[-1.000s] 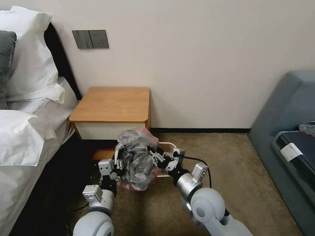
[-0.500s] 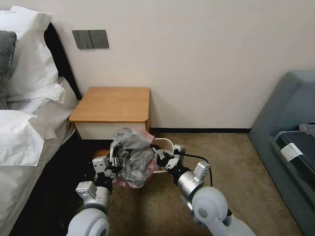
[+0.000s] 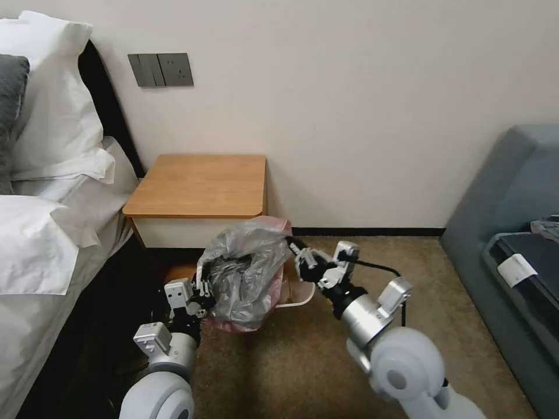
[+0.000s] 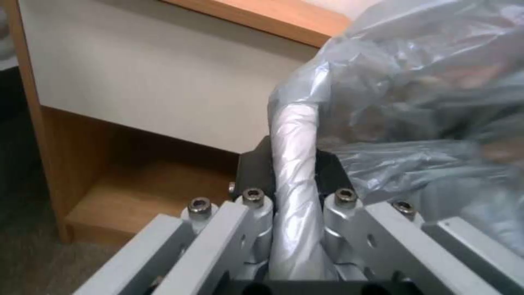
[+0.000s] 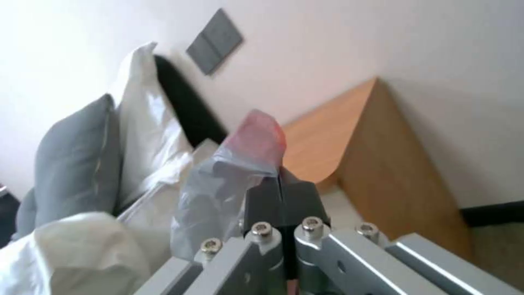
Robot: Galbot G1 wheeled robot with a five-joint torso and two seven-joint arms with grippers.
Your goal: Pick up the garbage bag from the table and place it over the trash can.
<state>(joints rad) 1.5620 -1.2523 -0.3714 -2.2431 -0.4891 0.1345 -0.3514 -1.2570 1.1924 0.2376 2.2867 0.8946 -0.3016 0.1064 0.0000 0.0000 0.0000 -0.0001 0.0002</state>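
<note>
Both arms are on the garbage bag [image 3: 244, 273], stretched open low over the carpet just in front of the wooden nightstand [image 3: 201, 185]. The left gripper [image 3: 200, 291] is clamped tight on a twisted roll of the grey plastic at the bag's left side, and the right gripper [image 3: 296, 249] has its pads pressed together on the pink edge at the upper right. The trash can [image 3: 297, 291] peeks out cream-white behind and below the bag, on its right side.

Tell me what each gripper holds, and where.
Both hold the garbage bag: left gripper pinches a twisted strip at its left edge, right gripper its pink-edged right rim.
</note>
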